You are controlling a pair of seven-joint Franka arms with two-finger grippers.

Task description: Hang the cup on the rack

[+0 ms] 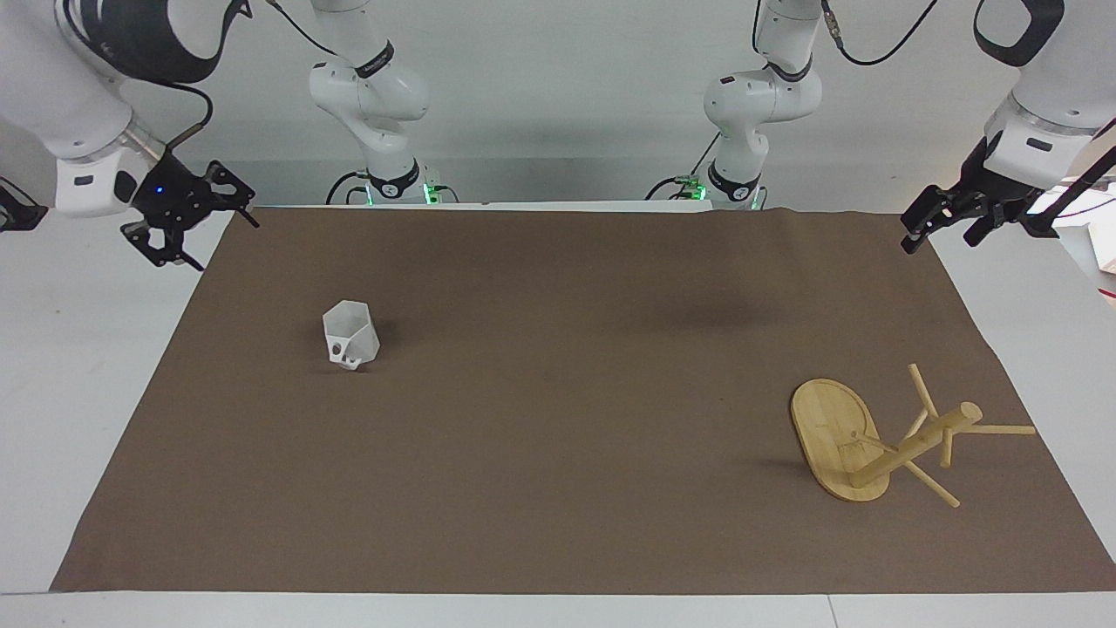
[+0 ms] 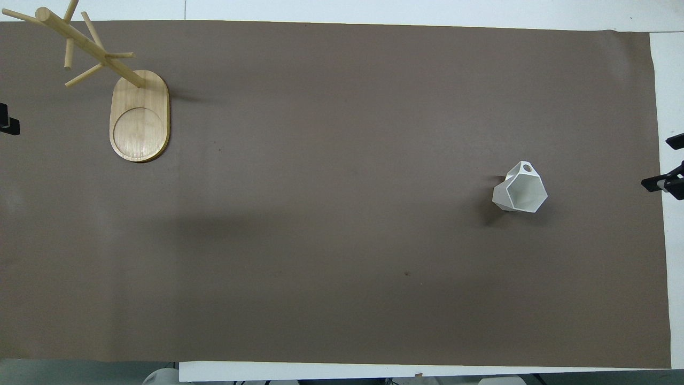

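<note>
Overhead: cup (image 2: pixel 520 193), rack (image 2: pixel 139 115), well apart

A brown mat (image 2: pixel 331 240) covers most of the white bench (image 2: pixel 662 69). The white faceted cup (image 2: pixel 521 188) stands upright on the mat toward the right arm's end, its small looped handle turned away from the robots. The bamboo rack (image 2: pixel 139 115) stands well apart from it, toward the left arm's end and farther from the robots, its pole and pegs above the oval base. Only black tips of the right gripper (image 2: pixel 665 171) and the left gripper (image 2: pixel 8 124) show at the view's edges.
</note>
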